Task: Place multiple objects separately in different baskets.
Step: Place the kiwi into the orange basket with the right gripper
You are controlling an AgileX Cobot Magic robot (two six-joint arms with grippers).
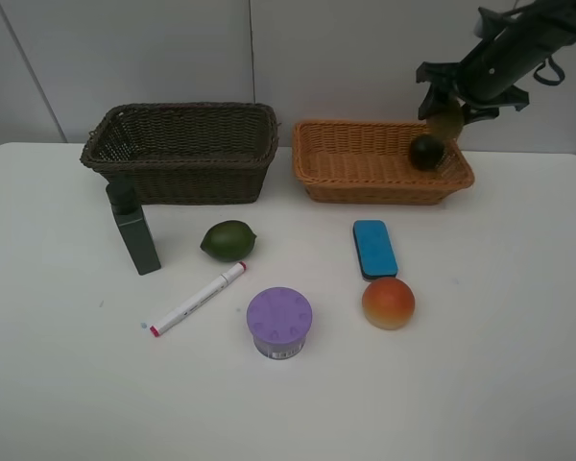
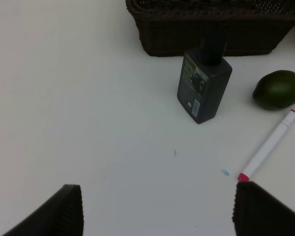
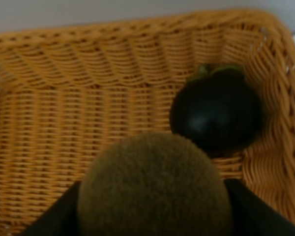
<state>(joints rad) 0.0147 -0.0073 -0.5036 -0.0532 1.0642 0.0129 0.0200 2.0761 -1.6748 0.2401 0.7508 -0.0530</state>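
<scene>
While the right gripper (image 1: 447, 111) hangs over the tan basket (image 1: 365, 187), jaws clamped on the kiwi (image 3: 155, 189), the mangosteen (image 3: 216, 115) already lies inside. Next: probably lower and let go beside it. Left gripper (image 2: 162, 211) empty, jaws wide apart, near the bottle (image 2: 204, 86).

Table (image 1: 58, 384): bears everything below.
Left basket (image 1: 187, 184): at the back, left of centre.
Right basket (image 1: 365, 182): at the back, just beside the left basket, on its right.
Mangosteen (image 1: 425, 152): in the right basket, at its right end.
Kiwi (image 1: 447, 122): over the right basket, just above the mangosteen.
Bottle (image 1: 134, 230): upright, before the left basket's left end.
Lime (image 1: 228, 239): right of the bottle.
Marker (image 1: 199, 299): lying aslant, before the lime.
Jar (image 1: 279, 322): right of the marker.
Eraser (image 1: 374, 249): before the right basket.
Peach (image 1: 388, 303): just before the eraser, right of the jar.
</scene>
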